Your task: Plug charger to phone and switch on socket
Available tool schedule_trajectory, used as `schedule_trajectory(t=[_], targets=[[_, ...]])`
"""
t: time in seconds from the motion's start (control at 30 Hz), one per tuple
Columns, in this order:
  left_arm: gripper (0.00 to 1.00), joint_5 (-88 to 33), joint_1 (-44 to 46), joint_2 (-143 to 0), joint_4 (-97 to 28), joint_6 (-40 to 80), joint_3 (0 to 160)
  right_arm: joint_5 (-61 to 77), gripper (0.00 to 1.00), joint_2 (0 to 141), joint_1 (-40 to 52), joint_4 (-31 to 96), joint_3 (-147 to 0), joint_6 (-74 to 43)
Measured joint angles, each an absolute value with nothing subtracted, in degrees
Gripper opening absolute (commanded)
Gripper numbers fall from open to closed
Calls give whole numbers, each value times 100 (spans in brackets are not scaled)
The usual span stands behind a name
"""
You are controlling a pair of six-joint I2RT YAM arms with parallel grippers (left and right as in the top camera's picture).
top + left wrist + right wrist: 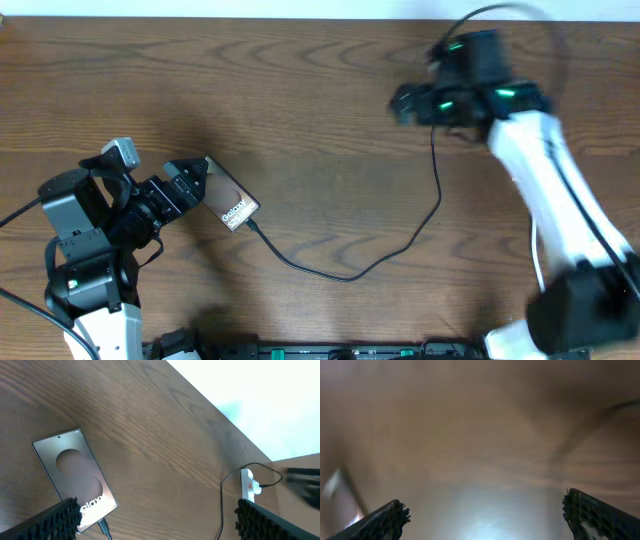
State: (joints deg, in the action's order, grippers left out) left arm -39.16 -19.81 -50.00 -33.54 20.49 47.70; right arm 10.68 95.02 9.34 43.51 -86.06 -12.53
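Lying flat on the desk (pixel 330 60), the phone (pixel 231 203) has the charger (pixel 340 272) at its printed end, left end effector (pixel 193 185) released just beside it, right end effector (pixel 405 103) released well apart, socket (pixel 248 485) likewise far.

The overhead camera is looking straight down from high above the table (pixel 300 80), taking in both arms, the left gripper (pixel 185 188) and the right gripper (pixel 405 103). The left wrist camera is sitting behind its jaws and peering down across the wood between them, catching the phone (pixel 75 475) just ahead of one finger (pixel 57 520) and the socket (pixel 247 485) far beyond the other, and it is sharing the phone and the charger (pixel 345 277) with the overhead view. The right wrist camera is sweeping fast well above the table, facing down between its jaws, giving blurred wood grain and cable.
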Motion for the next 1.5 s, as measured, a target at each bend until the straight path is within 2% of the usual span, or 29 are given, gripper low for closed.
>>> schedule_trajectory(t=[0.2, 0.37, 0.6, 0.77, 0.9, 1.07, 1.17, 1.5], targets=[[98, -3929, -1981, -5172, -3380, 2049, 4770, 58, 99, 7959, -89, 4329, -8691, -1337], [98, -3931, -1981, -5428, -3411, 2025, 4770, -23, 99, 7513, -1428, 4278, -8733, -1315], [98, -3931, -1981, -5778, -3415, 1933, 4770, 2130, 99, 8259, -3454, 4211, -8735, -794], [98, -3931, -1981, -5920, -3420, 1922, 4770, 4399, 99, 9491, -4294, 4193, -8733, -298], [98, -3933, -1981, -5942, -3441, 1922, 4770, 5774, 99, 10501, -4421, 4200, -8729, 150], [98, -3931, -1981, -5942, -3454, 1920, 4770, 6224, 99, 11225, -4272, 4287, -8724, 578], [98, -3931, -1981, -5942, -3454, 1922, 4770, 6001, 99, 11356, -4045, 4521, -8724, 878], [98, -3931, -1981, -5942, -3474, 1920, 4770, 3876, 99, 11365, -2926, 4582, -8724, 1081]])
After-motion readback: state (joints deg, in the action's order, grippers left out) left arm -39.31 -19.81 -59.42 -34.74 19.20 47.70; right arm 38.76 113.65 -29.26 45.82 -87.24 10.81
